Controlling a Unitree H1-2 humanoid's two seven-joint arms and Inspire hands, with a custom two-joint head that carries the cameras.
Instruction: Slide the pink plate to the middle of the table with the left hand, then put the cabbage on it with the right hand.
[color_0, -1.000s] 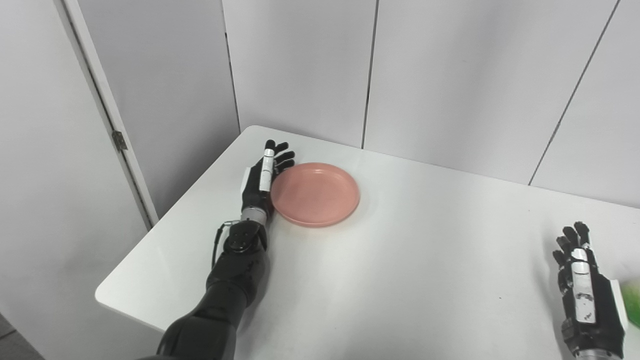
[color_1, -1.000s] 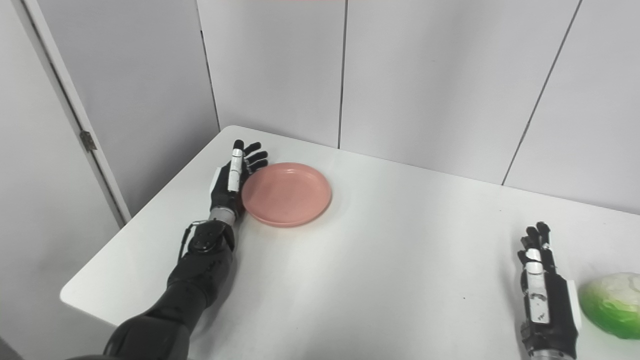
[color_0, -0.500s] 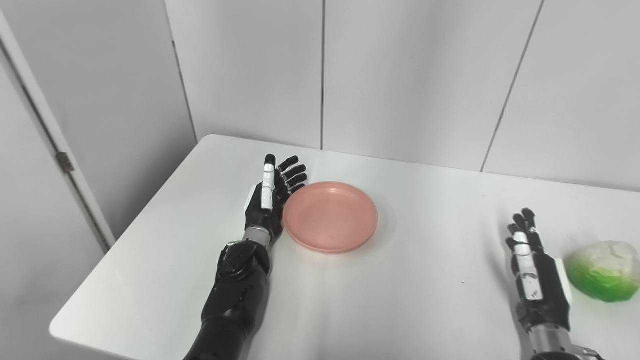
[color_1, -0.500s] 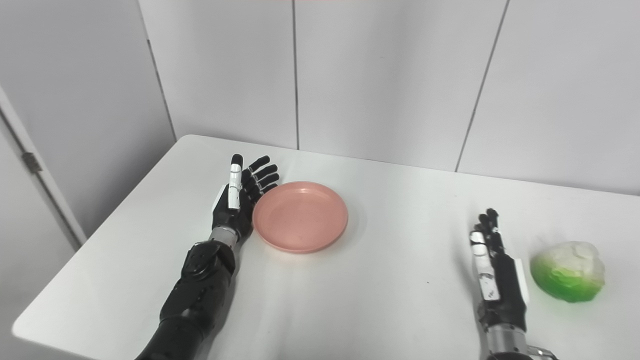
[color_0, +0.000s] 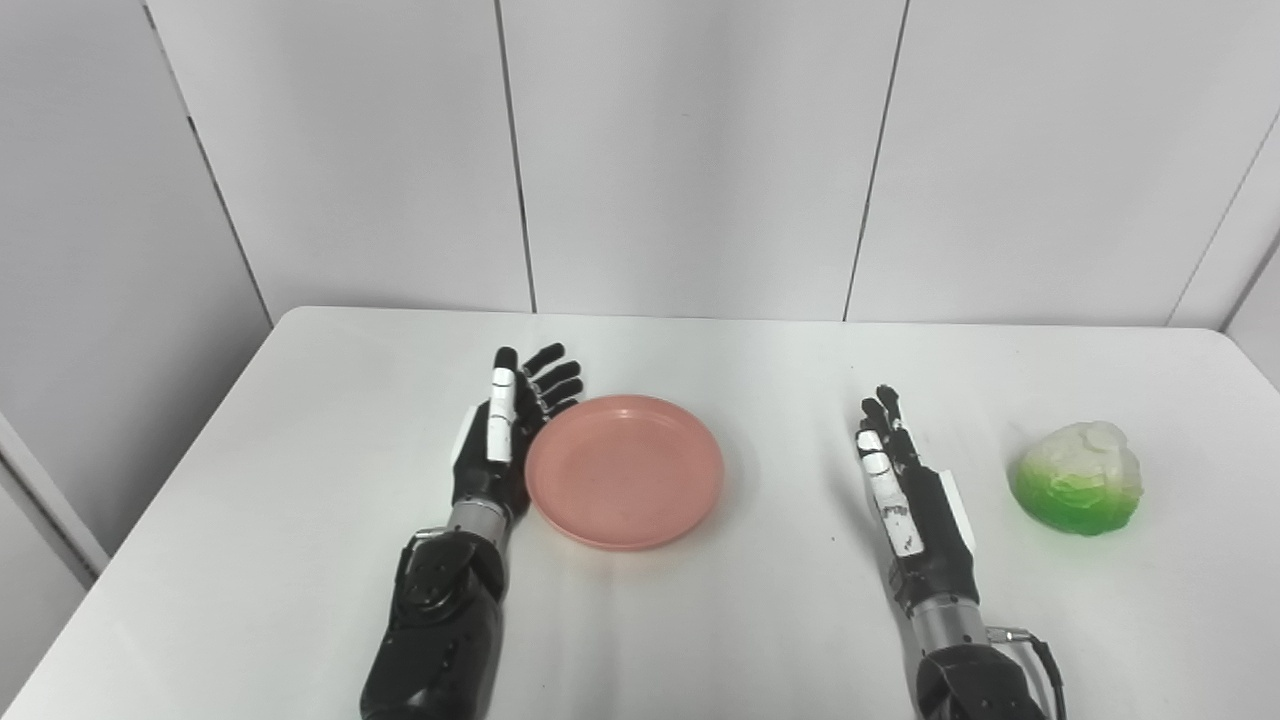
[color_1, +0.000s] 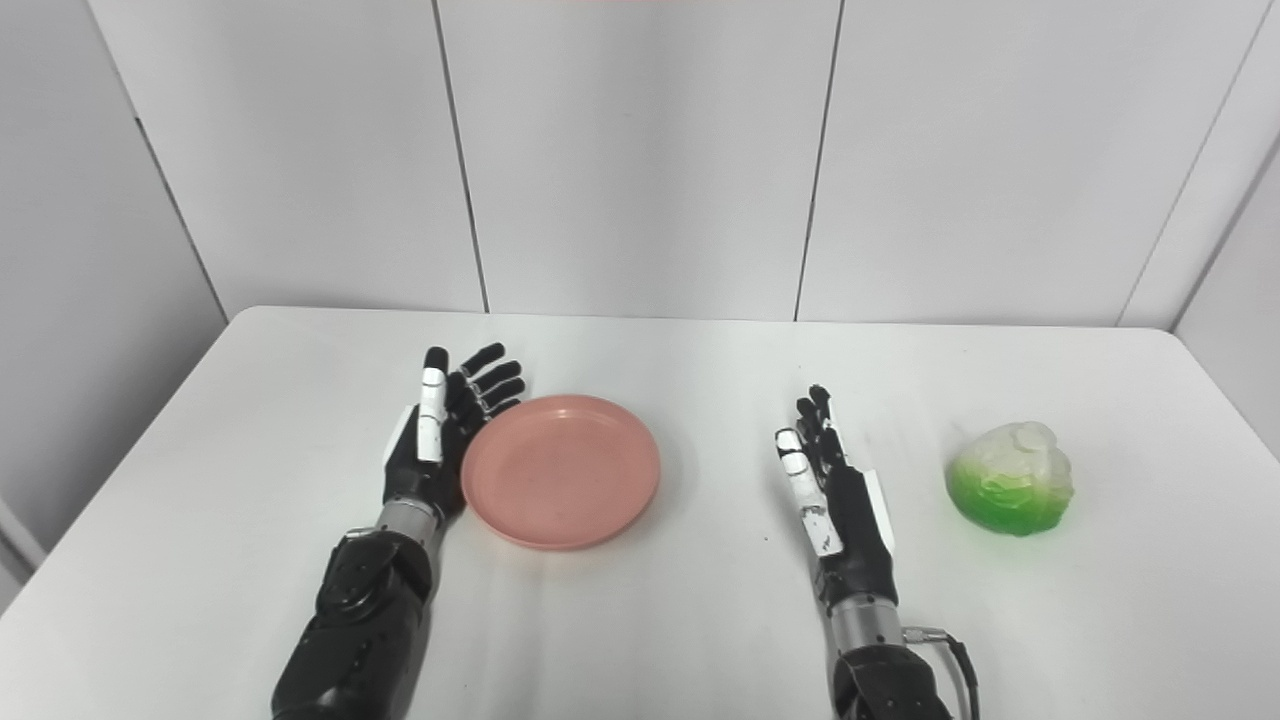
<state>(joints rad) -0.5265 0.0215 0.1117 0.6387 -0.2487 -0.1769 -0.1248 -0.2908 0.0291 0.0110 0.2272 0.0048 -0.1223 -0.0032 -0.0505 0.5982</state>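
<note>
Your right hand (color_0: 915, 495) sits nearest on the white desk (color_0: 300, 480), fingers spread, holding nothing, well apart from the cabbage (color_0: 1080, 478) on its right. Your left hand (color_0: 500, 440) is edge-on, fingers wide, palm touching the pink plate (color_0: 625, 470) at its left rim; the plate lies left of centre, empty.
</note>
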